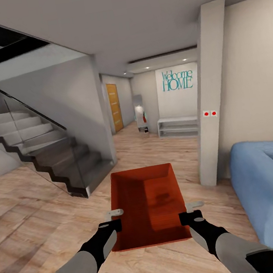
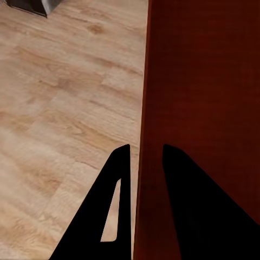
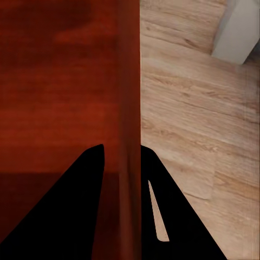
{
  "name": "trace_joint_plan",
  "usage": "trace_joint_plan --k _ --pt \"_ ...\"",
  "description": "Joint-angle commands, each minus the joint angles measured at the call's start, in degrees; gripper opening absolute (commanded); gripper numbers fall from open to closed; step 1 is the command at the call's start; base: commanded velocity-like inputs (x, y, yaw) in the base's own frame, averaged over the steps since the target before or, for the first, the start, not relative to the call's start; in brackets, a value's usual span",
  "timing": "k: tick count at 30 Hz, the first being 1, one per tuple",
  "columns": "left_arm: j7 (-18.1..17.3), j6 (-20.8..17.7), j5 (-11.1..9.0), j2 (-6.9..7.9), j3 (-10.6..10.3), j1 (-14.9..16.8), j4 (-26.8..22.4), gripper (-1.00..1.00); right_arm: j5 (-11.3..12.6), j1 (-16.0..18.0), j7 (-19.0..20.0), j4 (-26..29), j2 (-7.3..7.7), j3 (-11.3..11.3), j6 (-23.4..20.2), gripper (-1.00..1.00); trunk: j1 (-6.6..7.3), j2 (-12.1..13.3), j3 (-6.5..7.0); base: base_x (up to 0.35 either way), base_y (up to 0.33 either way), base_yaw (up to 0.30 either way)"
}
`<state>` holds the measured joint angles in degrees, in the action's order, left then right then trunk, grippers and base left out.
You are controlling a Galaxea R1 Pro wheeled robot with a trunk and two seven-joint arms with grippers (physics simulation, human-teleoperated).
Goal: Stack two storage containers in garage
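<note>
Gripping opposite side walls, the left gripper [image 1: 116, 224] and right gripper [image 1: 186, 217] hold the bin [image 1: 149, 205] level for carrying, above wood floor [image 1: 41, 204], short of the stairs' [image 1: 47, 155] foot.

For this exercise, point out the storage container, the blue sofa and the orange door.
storage container [image 1: 149, 205], head view, inner floor.
blue sofa [image 1: 268, 190], head view, seat front.
orange door [image 1: 114, 107], head view, middle panel.

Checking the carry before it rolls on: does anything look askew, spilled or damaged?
Nothing stands out. The storage container sits level and empty between the left gripper and right gripper, each pinching a side wall, above the wood floor.
</note>
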<state>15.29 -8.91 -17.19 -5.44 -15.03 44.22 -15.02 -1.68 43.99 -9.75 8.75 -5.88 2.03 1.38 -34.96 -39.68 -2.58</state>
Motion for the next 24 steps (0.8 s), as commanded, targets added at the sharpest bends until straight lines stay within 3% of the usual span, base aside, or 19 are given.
trace_joint_plan --k 1,8,24 --pt "1.15 -0.06 1.55 0.08 0.62 0.07 -0.28 -1.00 0.54 0.04 -0.17 -0.23 -0.01 0.08 0.11 -1.00 -0.05 -0.09 -0.10 0.322 0.000 -0.196" --pt "1.15 -0.06 1.55 0.10 0.62 0.07 -0.27 -1.00 0.54 0.04 -0.17 -0.23 -0.01 0.08 0.08 -1.00 -0.05 -0.09 -0.10 0.322 0.000 -0.226" --pt "1.15 -0.06 1.55 0.16 0.62 0.07 -0.28 -1.00 0.54 0.04 -0.10 -0.23 -0.01 0.09 0.11 -1.00 -0.05 -0.09 -0.10 0.322 0.000 -0.010"
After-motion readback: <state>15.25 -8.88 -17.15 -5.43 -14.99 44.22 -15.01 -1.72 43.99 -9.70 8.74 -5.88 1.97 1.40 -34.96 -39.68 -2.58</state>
